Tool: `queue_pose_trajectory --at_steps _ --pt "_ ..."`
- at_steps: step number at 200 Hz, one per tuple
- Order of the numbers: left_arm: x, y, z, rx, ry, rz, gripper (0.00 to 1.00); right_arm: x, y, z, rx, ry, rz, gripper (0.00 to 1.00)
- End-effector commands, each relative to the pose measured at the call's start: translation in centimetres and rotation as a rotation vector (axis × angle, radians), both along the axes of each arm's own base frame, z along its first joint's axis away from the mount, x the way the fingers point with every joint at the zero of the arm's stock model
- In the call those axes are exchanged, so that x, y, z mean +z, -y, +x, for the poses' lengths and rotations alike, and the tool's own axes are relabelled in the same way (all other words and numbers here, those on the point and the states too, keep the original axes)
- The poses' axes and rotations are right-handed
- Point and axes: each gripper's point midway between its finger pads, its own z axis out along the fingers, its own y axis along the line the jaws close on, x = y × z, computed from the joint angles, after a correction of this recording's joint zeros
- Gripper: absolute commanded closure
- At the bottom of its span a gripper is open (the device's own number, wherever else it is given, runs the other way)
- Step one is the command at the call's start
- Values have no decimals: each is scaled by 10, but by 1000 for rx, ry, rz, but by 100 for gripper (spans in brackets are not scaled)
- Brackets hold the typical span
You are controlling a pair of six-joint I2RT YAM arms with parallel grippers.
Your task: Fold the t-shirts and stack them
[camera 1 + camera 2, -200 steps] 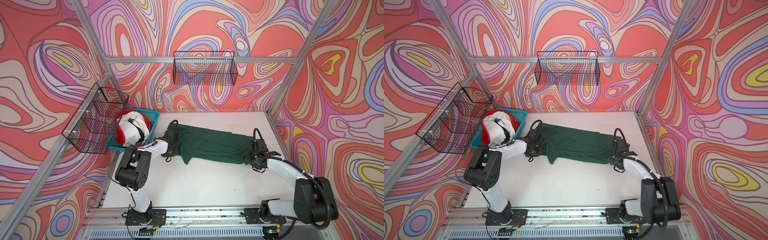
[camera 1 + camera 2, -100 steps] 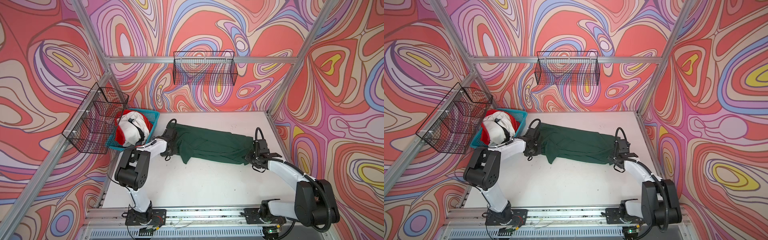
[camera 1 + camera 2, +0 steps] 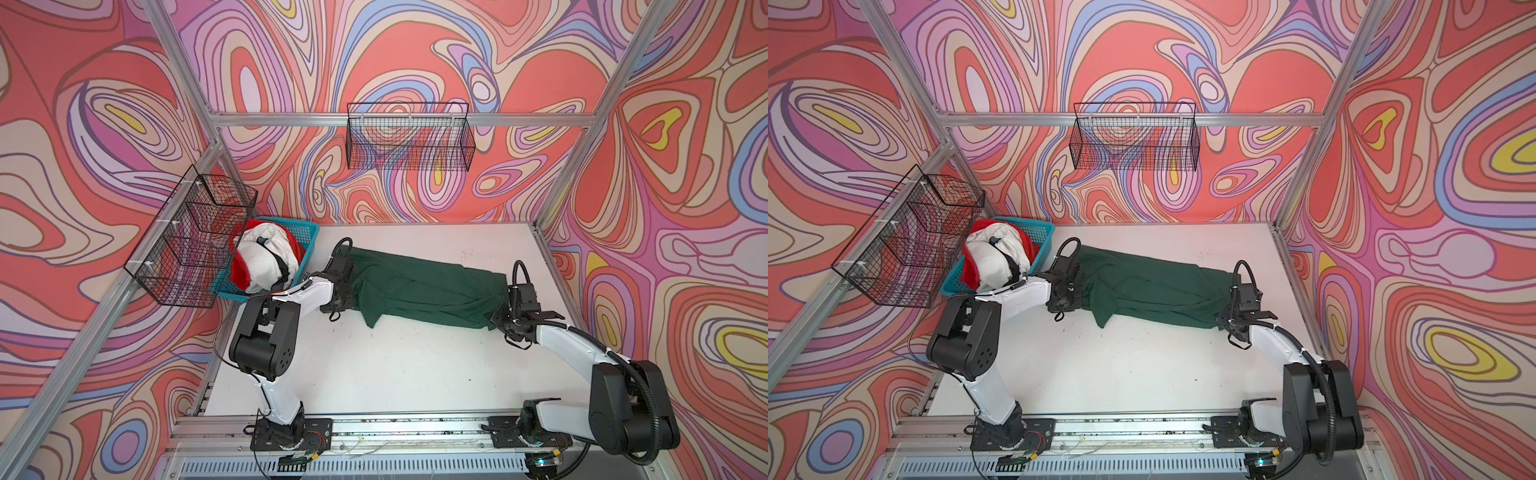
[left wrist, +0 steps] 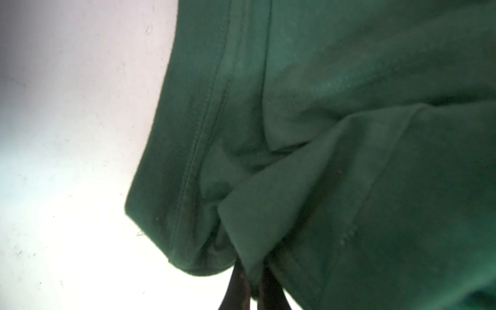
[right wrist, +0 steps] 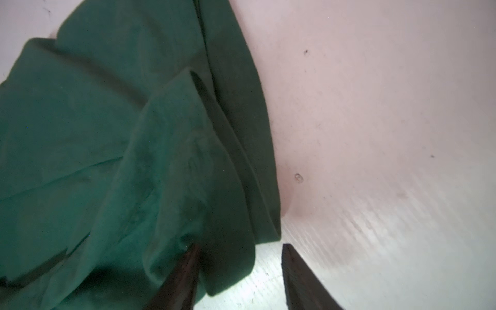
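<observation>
White bench [image 3: 395, 365] holds a long crumpled green shirt [image 3: 424, 286]; my left end effector [image 4: 252, 279] pinches it, my right end effector [image 5: 240, 248] is open.

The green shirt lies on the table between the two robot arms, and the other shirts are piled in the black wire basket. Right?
Not quite. The other shirts are piled in the blue plastic basket, as both top views show. The green shirt does lie on the table between the two arms.
</observation>
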Motion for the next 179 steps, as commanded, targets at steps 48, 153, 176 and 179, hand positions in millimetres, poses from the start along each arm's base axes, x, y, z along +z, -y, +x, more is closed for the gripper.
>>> queue_pose_trajectory --at_steps 48,153,176,179 --pt "8 -4 3 14 6 11 100 -9 6 6 -40 10 -14 66" --pt "7 -12 4 22 3 23 100 1 26 8 -20 -51 -146 100" --pt "9 -15 3 27 8 27 100 11 41 -1 -30 -115 -236 100" --pt "10 -16 3 26 10 27 100 13 43 -2 -35 -120 -246 100"
